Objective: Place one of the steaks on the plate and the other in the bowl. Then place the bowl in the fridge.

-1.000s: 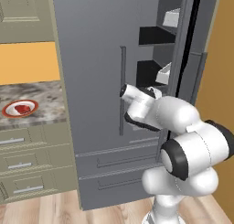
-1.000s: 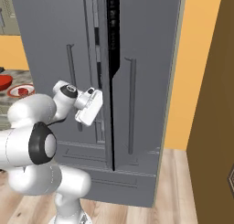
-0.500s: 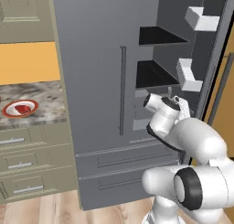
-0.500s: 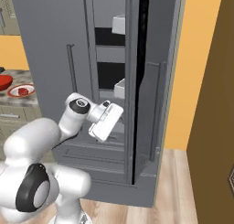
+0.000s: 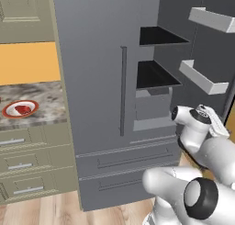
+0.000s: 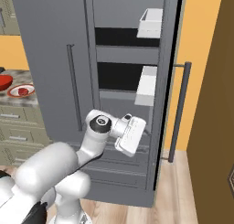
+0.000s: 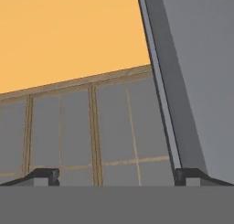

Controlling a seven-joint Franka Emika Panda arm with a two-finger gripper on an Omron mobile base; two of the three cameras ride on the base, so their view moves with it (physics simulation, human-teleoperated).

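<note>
The grey fridge (image 5: 98,77) stands with its left door closed and its right door (image 5: 206,31) swung wide, showing dark shelves (image 5: 153,75) and white door bins (image 5: 204,77). My gripper (image 7: 116,176) is open and holds nothing; it hangs low in front of the open right side (image 6: 129,138), beside the door's edge (image 7: 183,95). Far left on the counter, the red-rimmed plate (image 5: 9,113) carries a red steak (image 5: 22,109). The red bowl (image 6: 3,81) sits just left of the plate (image 6: 28,88) at the picture's edge; its inside is hidden.
The open door's bar handle (image 6: 179,111) stands out to the right before an orange wall (image 6: 201,45). Fridge drawers (image 5: 124,162) lie below the doors. Beige cabinet drawers (image 5: 27,162) sit under the marble counter (image 5: 46,98). Wooden floor (image 7: 114,131) lies under the hand.
The right fridge door has swung from a narrow gap to wide open. My arm has followed it to the right and lower, and the gripper's jaws have spread to full width.
</note>
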